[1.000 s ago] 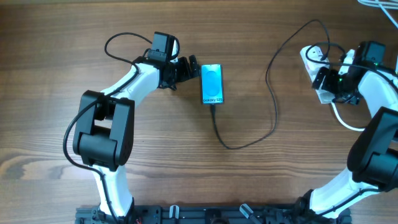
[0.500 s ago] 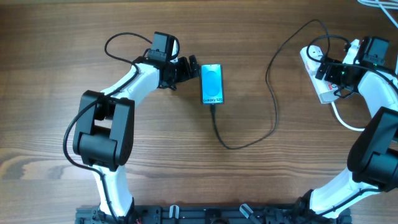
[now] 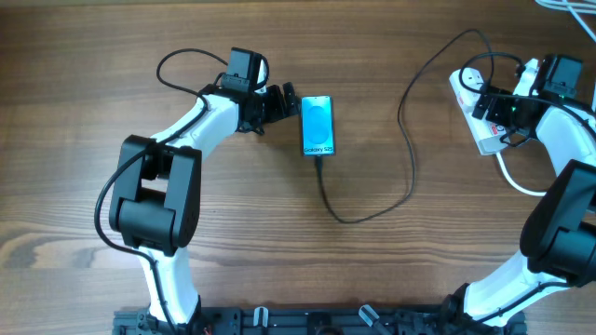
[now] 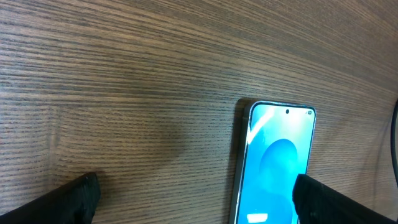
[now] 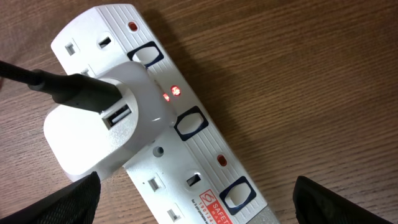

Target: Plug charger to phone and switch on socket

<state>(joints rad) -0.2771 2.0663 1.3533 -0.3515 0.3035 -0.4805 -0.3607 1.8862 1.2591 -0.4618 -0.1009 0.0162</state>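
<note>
Phone (image 3: 318, 126) lies flat on the wood table (image 3: 84, 56), screen up and teal. Its long axis runs far-to-near in the overhead view. The white "Galaxy S25" strip is at the near short end, toward the robot base; the top end w/ the punch-hole cam points away.

Charger (image 3: 411, 163): the connector tip meets the phone's near short end. The thin black cable drops toward the base, loops right, climbs up and arcs over to the white plug (image 5: 93, 137), which is seated in the socket (image 3: 484, 138).

Socket sits far right on the table, long axis roughly far-to-near w/ the near end skewed slightly right. A thick white cord (image 3: 517, 183) leaves that near end. In the R wrist view it runs diagonally, upper left to lower right, and a red lamp (image 5: 176, 91) glows just beside the plug. Rocker switches (image 5: 189, 122) line one long edge.

L gripper (image 3: 287, 104) is just left of the phone, level w/ its far half. The wrist view shows fingertips (image 4: 62, 202) spread wide, released, and phone (image 4: 273, 168) lying ahead towards the right fingertip, untouched.

R gripper (image 3: 491, 110) hangs over the socket's middle. Its fingertips (image 5: 348, 202) are spread to both frame corners, released, gripping nothing, w/ the socket (image 5: 211, 168) below them.
</note>
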